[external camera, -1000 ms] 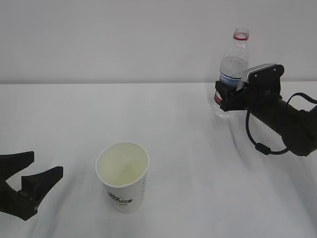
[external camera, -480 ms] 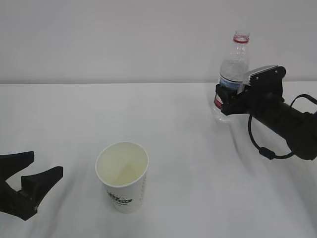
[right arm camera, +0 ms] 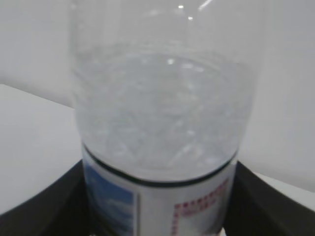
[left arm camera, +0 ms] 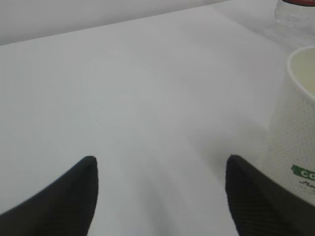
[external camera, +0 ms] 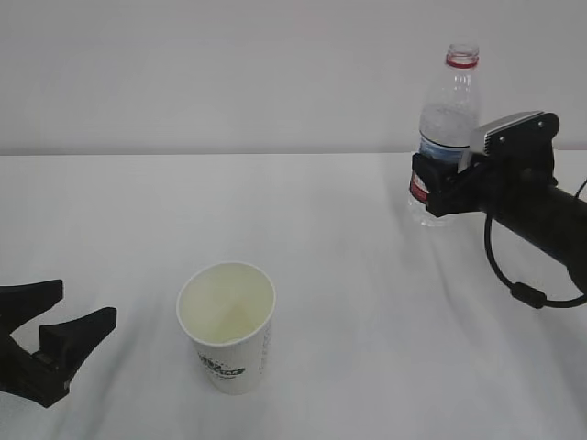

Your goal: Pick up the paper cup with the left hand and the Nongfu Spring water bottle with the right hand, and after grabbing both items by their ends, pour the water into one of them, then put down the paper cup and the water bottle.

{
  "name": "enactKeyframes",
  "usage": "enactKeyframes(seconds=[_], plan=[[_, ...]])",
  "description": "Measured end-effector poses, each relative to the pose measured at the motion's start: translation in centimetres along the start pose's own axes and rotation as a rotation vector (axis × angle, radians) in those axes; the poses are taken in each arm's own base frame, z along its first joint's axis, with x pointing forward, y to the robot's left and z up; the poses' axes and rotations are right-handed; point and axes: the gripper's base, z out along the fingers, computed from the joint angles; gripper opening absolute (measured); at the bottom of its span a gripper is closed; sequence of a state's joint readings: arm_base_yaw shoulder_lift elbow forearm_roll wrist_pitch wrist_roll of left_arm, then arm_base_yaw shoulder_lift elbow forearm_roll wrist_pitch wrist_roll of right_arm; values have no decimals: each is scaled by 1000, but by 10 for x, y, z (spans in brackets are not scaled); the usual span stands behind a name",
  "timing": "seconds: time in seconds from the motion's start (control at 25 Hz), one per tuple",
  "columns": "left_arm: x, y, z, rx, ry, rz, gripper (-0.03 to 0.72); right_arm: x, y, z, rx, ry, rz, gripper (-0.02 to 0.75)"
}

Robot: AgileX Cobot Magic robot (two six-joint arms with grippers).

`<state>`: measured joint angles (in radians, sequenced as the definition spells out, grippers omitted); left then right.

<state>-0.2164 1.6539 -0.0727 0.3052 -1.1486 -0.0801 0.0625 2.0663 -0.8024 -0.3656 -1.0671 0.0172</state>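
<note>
Right hand [external camera: 438,188] at upper right of the exterior frame, jaws clamped on the Nongfu Spring water bottle [external camera: 447,128] at label height; bottle upright, no cap, red neck ring at top, base looks just clear of the white surface [external camera: 348,275] or barely on it, cannot tell which; right wrist view: bottle [right arm camera: 162,128] fills the frame, water [right arm camera: 162,113] sits above the label, black jaws on both sides of the label; paper cup [external camera: 227,325] stands upright at lower centre, mouth open, cream inside, logo facing the camera, well apart from the bottle; left hand [external camera: 57,332] at lower left edge, jaws apart, holding nothing, resting low near the surface, left of the cup and not touching it; left wrist view: cup [left arm camera: 290,142] at right edge just beyond the right jaw tip, bottle base at upper right corner.
</note>
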Motion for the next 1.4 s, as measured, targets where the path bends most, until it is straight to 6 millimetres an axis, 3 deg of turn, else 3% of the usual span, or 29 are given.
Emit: enactKeyframes(seconds=[0.52, 1.04, 1.4], plan=[[0, -1, 0, 11, 1, 5, 587, -43, 12, -58, 7, -55, -27, 515], [2, -12, -1, 130, 14, 57, 588, -75, 27, -115, 17, -136, -59, 515], [14, -20, 1, 230, 78, 75, 657, -77, 30, -127, 19, -133, -56, 515]])
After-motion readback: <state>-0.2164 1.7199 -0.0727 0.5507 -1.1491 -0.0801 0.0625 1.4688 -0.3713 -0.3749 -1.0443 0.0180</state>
